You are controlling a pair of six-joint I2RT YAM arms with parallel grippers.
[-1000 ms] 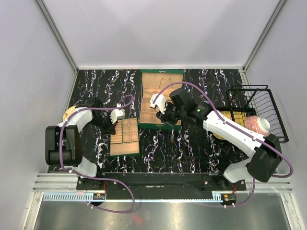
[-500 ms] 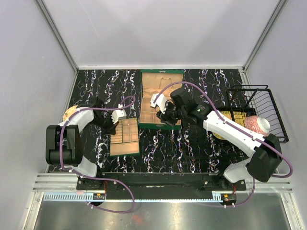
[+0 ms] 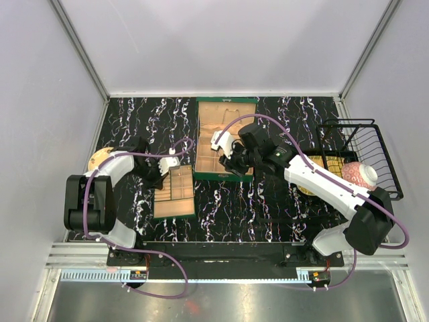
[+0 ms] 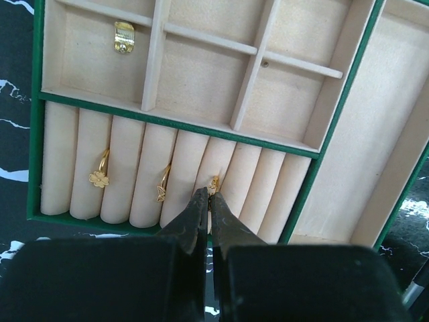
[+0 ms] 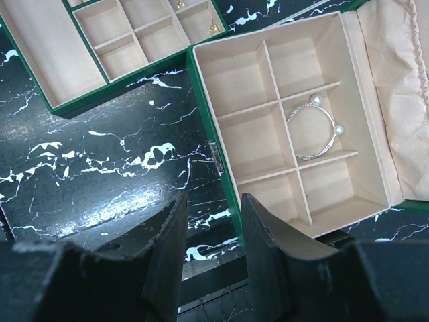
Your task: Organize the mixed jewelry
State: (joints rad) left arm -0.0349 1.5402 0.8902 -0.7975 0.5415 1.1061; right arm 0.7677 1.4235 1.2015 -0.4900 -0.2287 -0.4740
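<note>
My left gripper (image 4: 208, 194) (image 3: 163, 174) is over the left edge of the tan tray (image 3: 175, 201). Its jaws are pressed together on a small gold ring (image 4: 215, 182) at a slot between the ring rolls. Two more gold rings (image 4: 99, 177) (image 4: 162, 190) sit in slots to the left, and a gold piece (image 4: 123, 36) lies in a compartment. My right gripper (image 5: 213, 201) (image 3: 229, 159) is open and empty, above the front edge of the green box (image 5: 231, 194) (image 3: 224, 104). A whitish bracelet (image 5: 315, 127) with two pearls lies in a middle compartment of the box.
A black wire basket (image 3: 365, 134) stands at the right with a pink ball (image 3: 360, 174) at its rim. A yellow woven mat (image 3: 314, 166) lies under the right arm. A round tan thing (image 3: 99, 157) lies at the far left. The tray also shows in the right wrist view (image 5: 40, 60).
My left gripper has moved a little down, over the tray's edge. The right arm has barely moved.
</note>
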